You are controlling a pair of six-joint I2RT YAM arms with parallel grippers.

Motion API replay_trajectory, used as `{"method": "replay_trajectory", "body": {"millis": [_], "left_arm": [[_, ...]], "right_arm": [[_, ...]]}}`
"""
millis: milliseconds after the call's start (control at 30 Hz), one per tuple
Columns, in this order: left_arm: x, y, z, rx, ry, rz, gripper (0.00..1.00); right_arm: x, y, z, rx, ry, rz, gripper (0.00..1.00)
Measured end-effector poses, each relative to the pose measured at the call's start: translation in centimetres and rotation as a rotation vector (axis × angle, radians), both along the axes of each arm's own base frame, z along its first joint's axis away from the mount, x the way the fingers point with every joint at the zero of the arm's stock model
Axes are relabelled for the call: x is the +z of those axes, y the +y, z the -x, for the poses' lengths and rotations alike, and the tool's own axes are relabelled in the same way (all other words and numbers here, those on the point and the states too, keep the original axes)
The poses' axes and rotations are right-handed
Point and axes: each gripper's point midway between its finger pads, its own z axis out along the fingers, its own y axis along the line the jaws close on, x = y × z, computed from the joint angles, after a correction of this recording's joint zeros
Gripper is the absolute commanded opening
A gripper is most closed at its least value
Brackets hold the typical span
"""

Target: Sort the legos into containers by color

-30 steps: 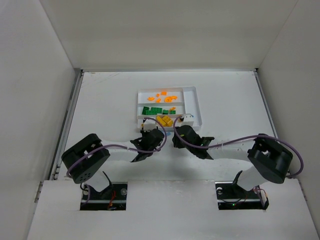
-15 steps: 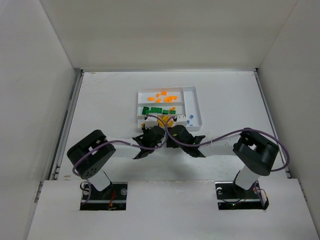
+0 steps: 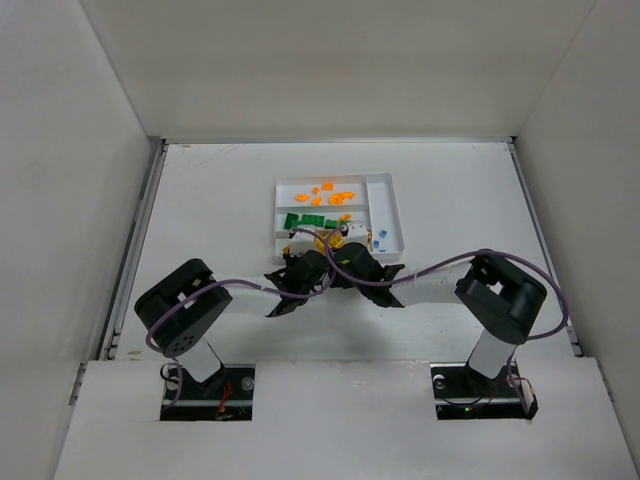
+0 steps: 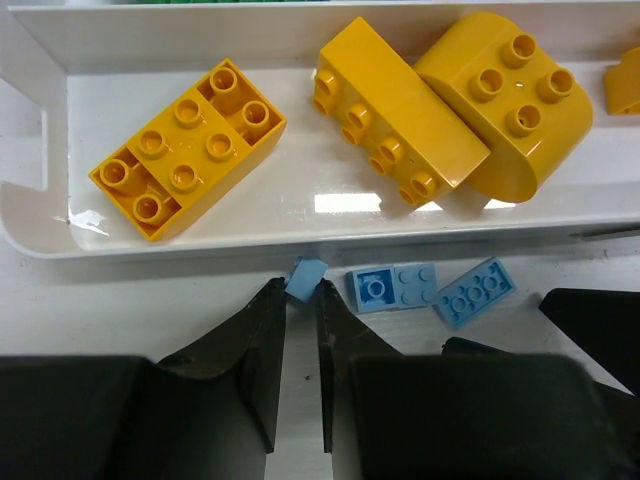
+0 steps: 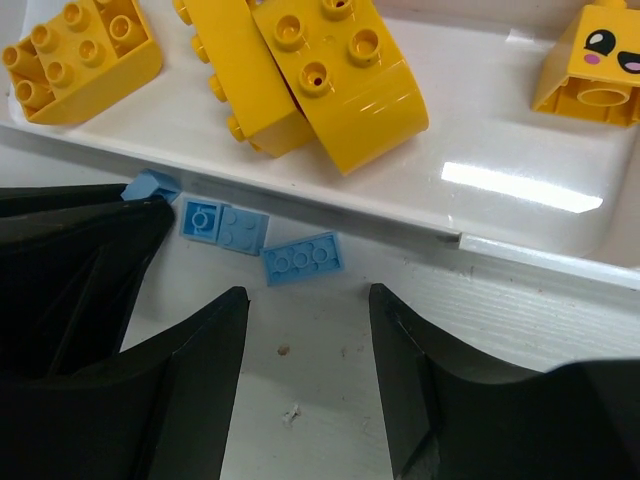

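The white tray is located near the middle of the worktop. Its three long sections run parallel to the far edge, and the narrow crosswise section closes the end toward the right edge. Orange legos are held in the far section, green legos in the middle one and yellow legos in the near one. In the near section an eight-stud yellow brick is laid studs up, long axis oblique to the tray wall. The long yellow brick beside it is tipped on its side, studs facing left and toward the near wall.

The left end effector is set narrow — a small light blue lego is pinched at its fingertips, tilted on edge, just outside the tray's near wall. Beside it, a first light blue plate and a second light blue plate are laid flat on the worktop, the second studs down. Their long axes run roughly along that wall, the second slightly skewed.

The right end effector is spread wide — its fingers straddle bare worktop just short of the two plates.
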Motion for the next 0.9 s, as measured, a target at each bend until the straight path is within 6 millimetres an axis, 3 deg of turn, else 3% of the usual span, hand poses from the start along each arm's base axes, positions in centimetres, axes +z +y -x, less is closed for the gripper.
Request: {"method": "replay_trajectory", "body": {"millis": [133,300,467,667,767,900], "left_arm": [[0.0,0.5,0.4,0.001,0.0,0.0,0.08],[0.8,2.5,2.1,0.01,-0.007,0.024,0.08],[3.6,4.6,3.3,0.051,-0.054,0.125,0.08],[7.4,6.0,3.1,0.099,-0.116,0.254,0.09],[8.5,6.4,3.1,0.104,-0.132,0.29,0.09],[9.2,6.9,3.1,0.111,-0.14,0.309,0.09]], "right_arm": [[0.0,0.0,-0.1,-0.002,0.0,-0.001,0.58],[-0.1,0.1,-0.3,0.002,-0.005,0.003,0.58],[0.0,0.9,-0.9,0.006,-0.014,0.008,0.57],[-0.1,0.9,-1.3,-0.003,-0.026,0.019,0.56],[-0.1,0.7,-1.7,-0.014,-0.038,0.038,0.51],[-0.2,0.6,-2.0,-0.021,-0.054,0.065,0.52]]}}
